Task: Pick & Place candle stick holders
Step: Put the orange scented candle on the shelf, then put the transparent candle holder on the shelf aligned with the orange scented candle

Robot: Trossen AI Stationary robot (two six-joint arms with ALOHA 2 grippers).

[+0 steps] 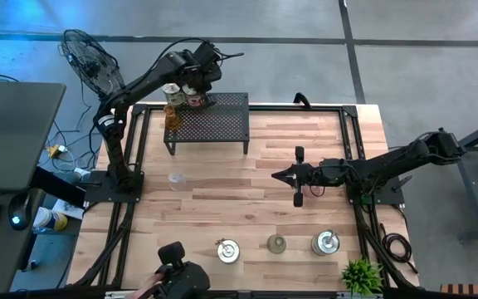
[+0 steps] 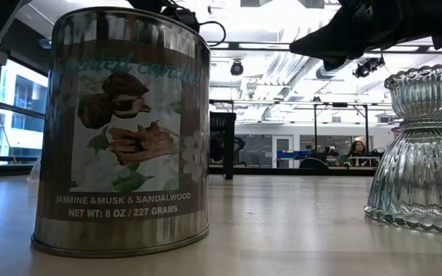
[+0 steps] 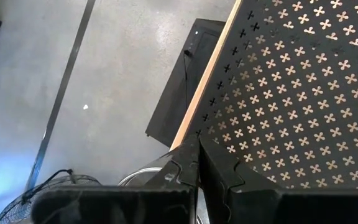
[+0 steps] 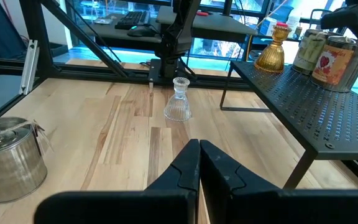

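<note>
The left gripper (image 1: 208, 98) is hovering with its fingers (image 3: 191, 163) pressed together and holding nothing, just over the rack (image 1: 222, 124) at its far left corner. Close beside it, three holders are standing bunched on that corner: a gold one (image 4: 270, 55), a pale tin (image 4: 307, 51) and a red-labelled tin (image 4: 331, 59).

The right gripper (image 1: 282, 175) is hanging over the middle of the table (image 1: 247, 212), its fingers (image 4: 194, 163) likewise closed and empty, pointing toward the left side.

A clear glass holder (image 1: 175, 179) is standing alone on the table, near the rack's front left leg. Along the near edge a lidded tin (image 1: 227, 250), a small olive holder (image 1: 277, 243) and a larger lidded tin (image 1: 325, 242) are sitting well apart in a row, with a plant (image 1: 361, 275) at the near right corner. In the low view a labelled tin (image 2: 121, 134) and a ribbed glass holder (image 2: 420, 149) are filling the foreground.

Judging by this, several pieces are not yet on the rack. The main risk is at the rack corner: the three holders there are crowding the edge, so a sideways move by the left gripper could be knocking one off onto the floor. The clear glass one looks light and narrow-necked, so an off-centre pinch could be tipping it.
</note>
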